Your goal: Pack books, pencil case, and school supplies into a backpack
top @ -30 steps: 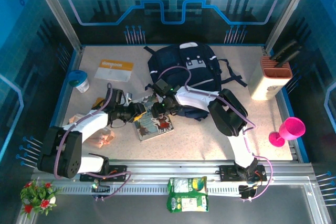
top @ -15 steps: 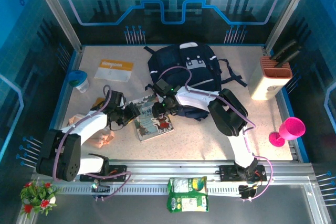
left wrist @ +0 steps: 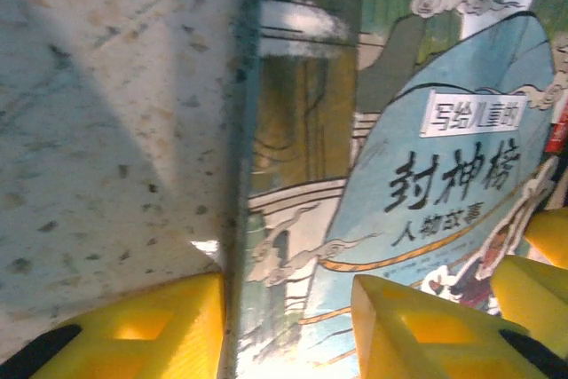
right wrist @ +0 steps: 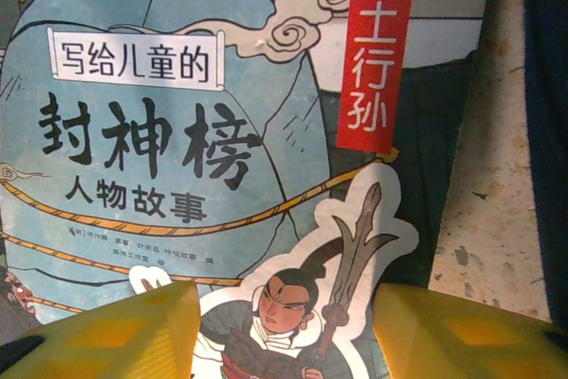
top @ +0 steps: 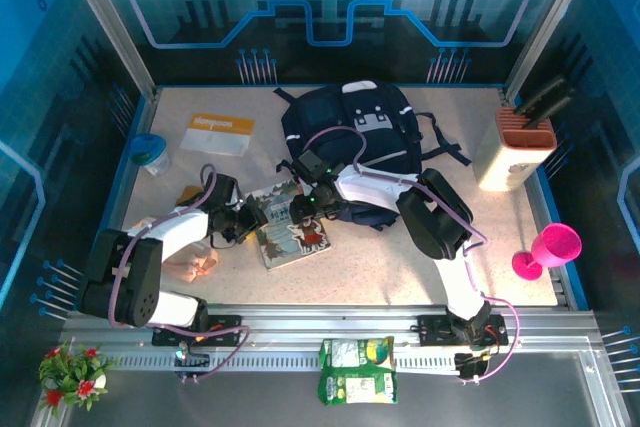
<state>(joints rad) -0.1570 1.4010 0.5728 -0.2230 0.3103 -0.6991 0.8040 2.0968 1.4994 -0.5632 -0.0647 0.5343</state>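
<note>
Since a second ago, your left arm pulls in. Left gripper (left wrist: 288, 321) sits at book (top: 293, 237) edge, fingers apart, one on table (left wrist: 106, 130), one over cover, likely to lift edge. Right gripper (right wrist: 284, 330) hovers over cover, spread, holding nothing. Book lies flat beside backpack (top: 350, 127), not packed.

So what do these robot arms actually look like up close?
The left arm and right arm have white shells, chunky black joints and looping lilac cables. The left tool and right tool each end in two blocky yellow fingers.
</note>
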